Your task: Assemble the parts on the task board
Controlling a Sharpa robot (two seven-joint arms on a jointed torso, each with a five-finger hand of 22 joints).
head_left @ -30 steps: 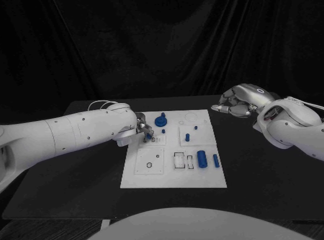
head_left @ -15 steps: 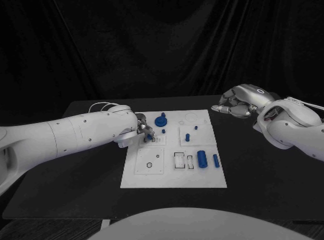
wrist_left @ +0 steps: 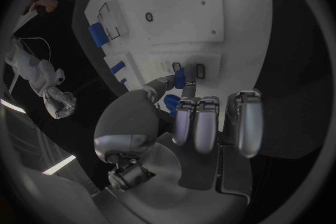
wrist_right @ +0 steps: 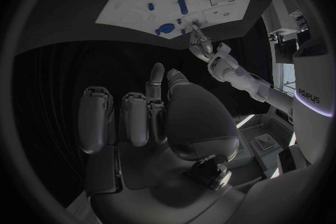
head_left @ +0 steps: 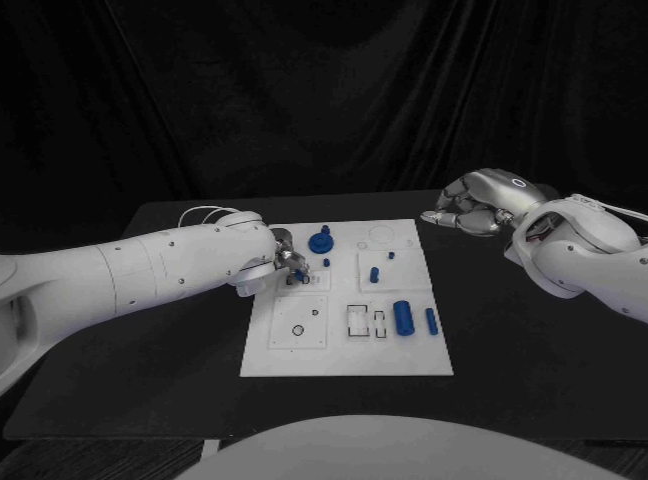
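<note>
Black table [head_left: 151,380], white task board [head_left: 349,355] at its centre, blue parts scattered across the board's far and right sections. Little changed over the last second: left arm [head_left: 108,275] shifted a touch along the board's left edge, hand in the same spot over the same slots, right arm unmoved. Likely meaning for the task: insertion under way, not yet finished.

Left hand [head_left: 287,262] poised low over the upper-left part of the board, pinching a small blue part [wrist_left: 180,77] between thumb and a fingertip, directly above a row of small rectangular slots [wrist_left: 187,69]; remaining fingers [wrist_left: 248,120] curled in and clear of the board. Unclear whether the part touches a slot.

Right hand [head_left: 466,211] parked off the board beyond its far right corner, above the table, fingers curled in, nothing held.

Elsewhere on the board: round blue knob piece [head_left: 321,241] just beside the left hand, blue block [head_left: 404,315] and slim blue rod [head_left: 432,320] near the right edge, small blue peg [head_left: 375,271] between.
</note>
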